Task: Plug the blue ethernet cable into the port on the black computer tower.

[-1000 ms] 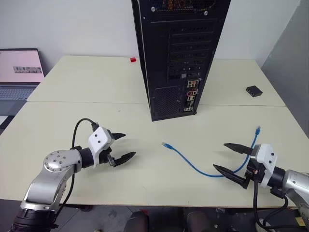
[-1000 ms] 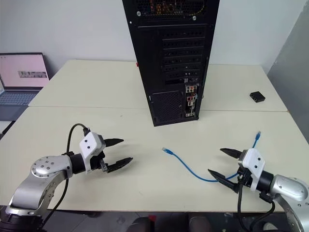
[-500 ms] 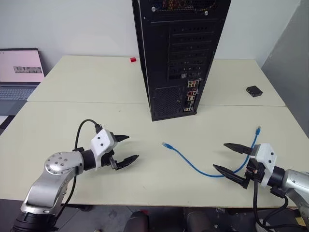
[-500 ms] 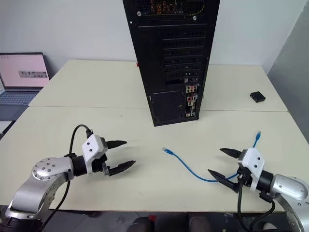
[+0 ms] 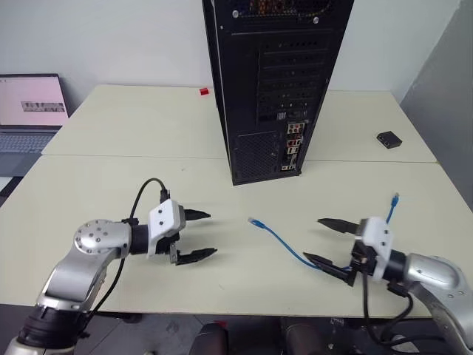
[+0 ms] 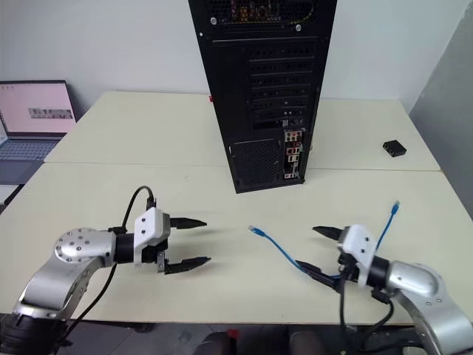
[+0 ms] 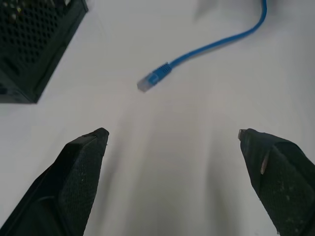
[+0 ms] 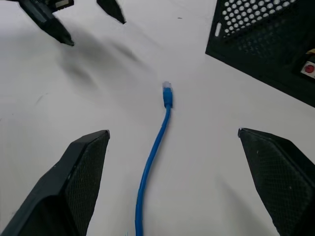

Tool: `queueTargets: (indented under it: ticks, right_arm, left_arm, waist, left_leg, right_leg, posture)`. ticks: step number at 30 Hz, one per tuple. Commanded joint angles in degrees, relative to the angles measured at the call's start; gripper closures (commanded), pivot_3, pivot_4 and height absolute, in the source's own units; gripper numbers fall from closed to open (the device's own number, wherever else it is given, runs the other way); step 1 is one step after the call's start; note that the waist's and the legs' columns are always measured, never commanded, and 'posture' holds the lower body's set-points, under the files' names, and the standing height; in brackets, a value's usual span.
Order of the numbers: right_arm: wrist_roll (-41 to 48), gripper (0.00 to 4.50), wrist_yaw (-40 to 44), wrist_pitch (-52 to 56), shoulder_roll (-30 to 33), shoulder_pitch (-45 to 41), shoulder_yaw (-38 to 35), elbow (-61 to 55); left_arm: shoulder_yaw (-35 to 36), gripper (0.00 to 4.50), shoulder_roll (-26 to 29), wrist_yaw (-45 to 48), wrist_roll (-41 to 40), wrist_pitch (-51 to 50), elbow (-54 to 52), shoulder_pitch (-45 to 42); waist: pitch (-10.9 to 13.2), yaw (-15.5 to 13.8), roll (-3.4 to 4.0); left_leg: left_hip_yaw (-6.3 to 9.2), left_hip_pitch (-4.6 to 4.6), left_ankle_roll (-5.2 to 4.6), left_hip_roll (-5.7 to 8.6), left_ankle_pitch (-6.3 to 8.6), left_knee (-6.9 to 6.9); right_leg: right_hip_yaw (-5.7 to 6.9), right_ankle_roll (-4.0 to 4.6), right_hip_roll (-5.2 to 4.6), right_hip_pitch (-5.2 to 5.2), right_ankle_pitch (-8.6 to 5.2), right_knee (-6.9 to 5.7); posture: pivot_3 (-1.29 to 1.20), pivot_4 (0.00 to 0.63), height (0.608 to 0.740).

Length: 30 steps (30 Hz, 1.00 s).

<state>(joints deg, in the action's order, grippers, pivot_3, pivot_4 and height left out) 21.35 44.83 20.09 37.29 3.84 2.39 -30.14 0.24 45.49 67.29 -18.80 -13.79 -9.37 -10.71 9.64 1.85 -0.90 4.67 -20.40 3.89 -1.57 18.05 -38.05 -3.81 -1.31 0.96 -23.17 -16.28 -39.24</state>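
Note:
The blue ethernet cable (image 5: 284, 245) lies loose on the table. One plug (image 5: 255, 221) is near the middle and the other end (image 5: 395, 198) is at the right. The black computer tower (image 5: 277, 89) stands behind it, with the port among the coloured connector cluster (image 5: 293, 144) low on its back. My left gripper (image 5: 212, 234) is open, left of the near plug (image 7: 147, 84) and pointing at it. My right gripper (image 5: 312, 239) is open over the cable's bend. The cord (image 8: 160, 142) runs out between its fingers (image 8: 83, 172).
A small black box (image 5: 388, 138) sits at the far right of the table. An open laptop (image 5: 29, 111) stands at the left edge, and a small red item (image 5: 203, 92) lies behind the tower. A grey wall (image 5: 443, 96) borders the right side.
My right gripper has slid left along the cable towards its middle. My left gripper has swung its fingers rightwards, towards the near plug. The cable has not moved.

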Motion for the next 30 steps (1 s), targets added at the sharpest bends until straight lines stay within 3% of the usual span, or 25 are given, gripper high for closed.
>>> queueTargets:
  ticks: [1, 7, 13, 21, 30]
  right_arm:
    - [-2.31, 0.07, -3.29, 3.06, -4.93, -6.07, 6.20, 2.93]
    - [-9.51, 0.07, -7.53, 0.13, -12.61, -11.72, 13.20, 14.76]
    - [-12.20, 0.07, -8.70, -2.44, -16.31, -13.72, 14.03, 20.56]
    - [-14.52, 1.28, -7.43, -2.52, -15.18, -14.32, 15.13, 20.88]
    - [-17.12, 3.50, -7.63, -1.29, -15.05, -15.23, 16.06, 19.61]
  left_arm:
    - [-1.57, 0.00, 0.19, 2.80, 0.24, 2.59, 2.94, -2.34]
    - [-3.25, 0.00, 0.18, 3.49, 0.04, 1.28, 2.04, -4.52]
    - [-3.42, 0.00, 0.42, 3.18, -0.74, -0.91, -0.39, -4.97]
    - [-3.32, 0.00, 0.31, 2.80, -0.84, -2.35, -1.76, -5.00]
    - [-4.03, 0.00, -0.15, 2.85, -0.53, -2.27, -1.49, -5.49]
  waist:
    - [0.00, 0.24, 0.00]
    - [0.00, 0.06, -0.01]
    - [0.01, 0.07, 0.01]
    - [0.01, 0.11, 0.01]
    - [0.01, 0.12, 0.01]
  left_leg:
    - [0.00, 0.00, 0.00, -0.01, 0.00, 0.00]
    - [0.05, -0.08, 0.00, 0.00, 0.00, 0.01]
    - [0.05, -0.06, 0.00, 0.01, 0.00, -0.03]
    - [0.06, -0.03, 0.00, 0.01, 0.00, -0.02]
    - [0.06, -0.03, 0.00, 0.01, 0.00, -0.03]
  right_leg:
    - [0.00, 0.00, 0.01, -0.02, 0.00, -0.01]
    - [0.05, 0.01, -0.01, -0.08, 0.00, -0.05]
    - [0.05, 0.01, -0.02, -0.09, 0.00, -0.13]
    - [0.06, 0.01, -0.02, -0.10, 0.00, -0.21]
    - [0.06, 0.01, -0.01, -0.10, 0.00, -0.22]
  posture:
    - [0.00, 0.150, 0.740]
    - [0.00, 0.150, 0.740]
    - [0.00, 0.150, 0.740]
    - [0.00, 0.150, 0.740]
    - [0.00, 0.150, 0.740]
